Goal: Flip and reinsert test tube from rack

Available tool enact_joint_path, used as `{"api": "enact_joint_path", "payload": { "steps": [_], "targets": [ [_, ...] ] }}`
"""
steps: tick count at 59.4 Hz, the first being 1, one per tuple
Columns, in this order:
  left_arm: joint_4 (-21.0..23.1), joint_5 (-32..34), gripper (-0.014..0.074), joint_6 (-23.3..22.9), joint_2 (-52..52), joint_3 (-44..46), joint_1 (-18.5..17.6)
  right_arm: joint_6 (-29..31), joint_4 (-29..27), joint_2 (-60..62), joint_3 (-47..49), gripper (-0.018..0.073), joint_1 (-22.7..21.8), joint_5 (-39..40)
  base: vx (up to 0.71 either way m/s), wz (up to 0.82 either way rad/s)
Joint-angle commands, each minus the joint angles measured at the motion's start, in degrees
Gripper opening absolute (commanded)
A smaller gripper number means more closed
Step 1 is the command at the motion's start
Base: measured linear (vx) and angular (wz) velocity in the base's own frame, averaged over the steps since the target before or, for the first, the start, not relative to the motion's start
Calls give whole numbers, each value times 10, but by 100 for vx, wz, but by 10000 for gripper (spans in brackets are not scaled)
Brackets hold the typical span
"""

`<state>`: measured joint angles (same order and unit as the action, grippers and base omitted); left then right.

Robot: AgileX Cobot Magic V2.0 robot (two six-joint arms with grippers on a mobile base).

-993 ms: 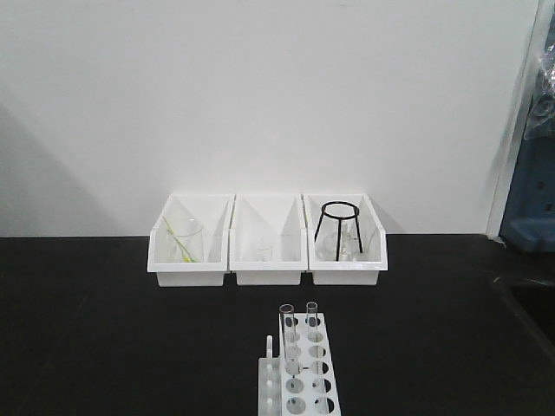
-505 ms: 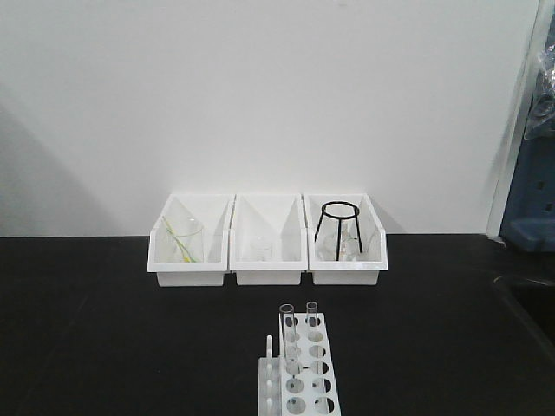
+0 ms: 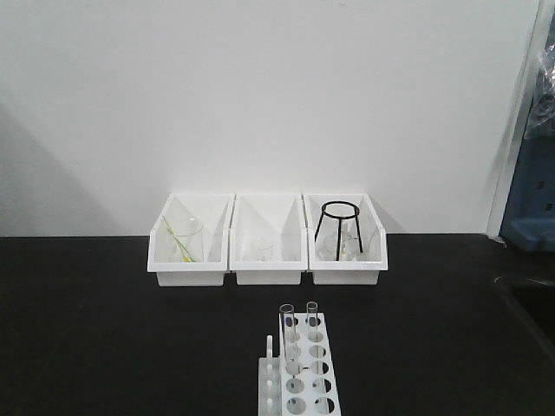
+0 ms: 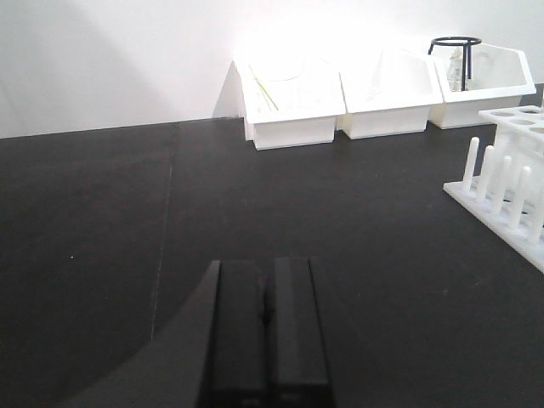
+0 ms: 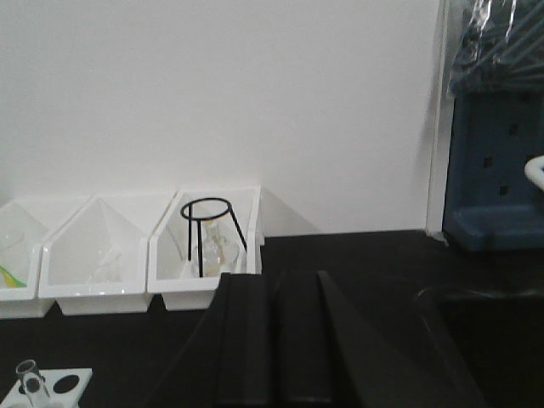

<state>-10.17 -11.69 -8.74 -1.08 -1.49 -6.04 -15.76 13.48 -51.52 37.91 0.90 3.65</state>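
Observation:
The white rack (image 3: 302,374) stands at the near middle of the black bench, with white pegs on its left side. Two clear test tubes stand upright in its far holes, rims up: a taller one (image 3: 286,336) on the left and one (image 3: 311,320) on the right. My left gripper (image 4: 268,265) is shut and empty, low over the bench, well left of the rack (image 4: 508,183). My right gripper (image 5: 274,277) is shut and empty, right of the rack corner (image 5: 61,382), where one tube rim (image 5: 27,374) shows. Neither gripper shows in the front view.
Three white bins line the back wall: the left bin (image 3: 190,262) holds a beaker, the middle bin (image 3: 268,260) small glassware, the right bin (image 3: 347,260) a black wire tripod over a flask. A blue unit (image 3: 531,195) and a sink edge (image 3: 525,299) are at the right.

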Motion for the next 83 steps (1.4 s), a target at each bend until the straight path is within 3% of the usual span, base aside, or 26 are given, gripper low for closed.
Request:
{"api": "enact_joint_path", "payload": {
  "steps": [1,16,35,41,54,59,70,77,83],
  "targets": [
    [3,47,-6,-5,-4,2,0,3,3,-14,23,-6,-1,67,0,0],
    [3,47,-6,-5,-4,2,0,3,3,-22,23,106,-1,103,0,0],
    [3,47,-6,-5,-4,2,0,3,3,-22,23,488,-1,108,0,0],
    [3,47,-6,-5,-4,2,0,3,3,-22,23,552,-1,110,0,0],
    [3,47,-6,-5,-4,2,0,-27,8,-30,23,559,-1,166,0,0],
    [3,47,-6,-5,-4,2,0,-37,50,-49,23,548,8,179,0,0],
    [3,47,-6,-5,-4,2,0,-64,159,-128,23,523,107,220,0,0],
    [3,47,-6,-5,-4,2,0,-64,161,-200,23,514,161,280,0,0],
    [3,47,-6,-5,-4,2,0,-64,152,-267,23,507,180,345,0,0]
  ]
}}
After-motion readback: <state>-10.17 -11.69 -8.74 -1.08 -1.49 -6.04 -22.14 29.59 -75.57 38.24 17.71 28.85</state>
